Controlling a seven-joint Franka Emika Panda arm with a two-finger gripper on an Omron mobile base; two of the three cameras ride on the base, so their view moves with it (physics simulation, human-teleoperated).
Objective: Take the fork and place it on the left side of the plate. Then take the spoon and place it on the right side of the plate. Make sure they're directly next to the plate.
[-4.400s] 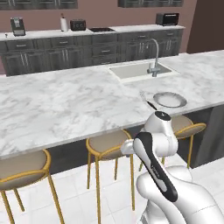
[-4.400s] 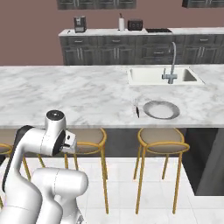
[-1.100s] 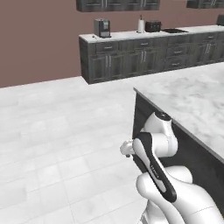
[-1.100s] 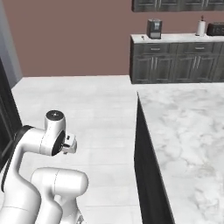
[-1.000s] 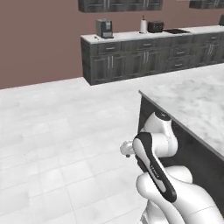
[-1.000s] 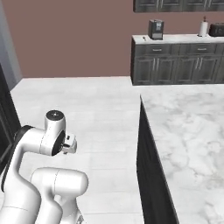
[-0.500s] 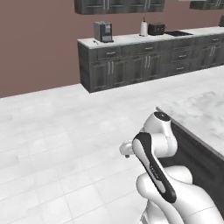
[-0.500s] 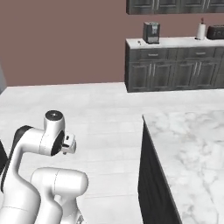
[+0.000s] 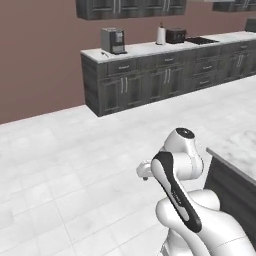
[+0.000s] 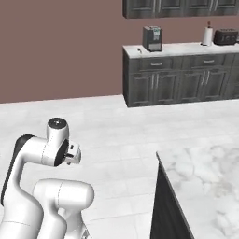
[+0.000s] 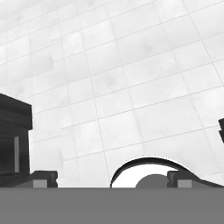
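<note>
The white Franka arm with dark joints (image 9: 175, 170) is sitting folded up over its rounded white base, elbow raised. The arm is also showing at the lower left of the right base view (image 10: 44, 154), bent the same way.

Its 2 small dark fingers (image 11: 43, 178) are standing wide apart at the bottom of the hand view, 1 near each side, with nothing between them. Beyond them the hand camera is looking down at a pale grey tiled floor (image 11: 131, 87), with a dark cabinet edge (image 11: 13, 144) at the left.

A corner of the white and grey marbled table (image 10: 205, 186) is showing at the lower right of the right base view, resting on a dark grey panel below. In the left base view the same marble corner (image 9: 237, 150) is lying just to the right of the arm.

Across the open floor (image 9: 70, 165), a run of dark grey cabinets with a pale worktop (image 9: 165, 75) is standing against a brown-red wall (image 9: 40, 55). A black and silver coffee machine (image 9: 113, 40) is sitting at the left end of that worktop, and a white paper towel roll (image 9: 160, 35) and a dark toaster (image 9: 176, 35) are standing further along. Dark upper cabinets (image 10: 182, 7) are hanging above.

I cannot tell where the fork, the spoon or the plate are lying.
</note>
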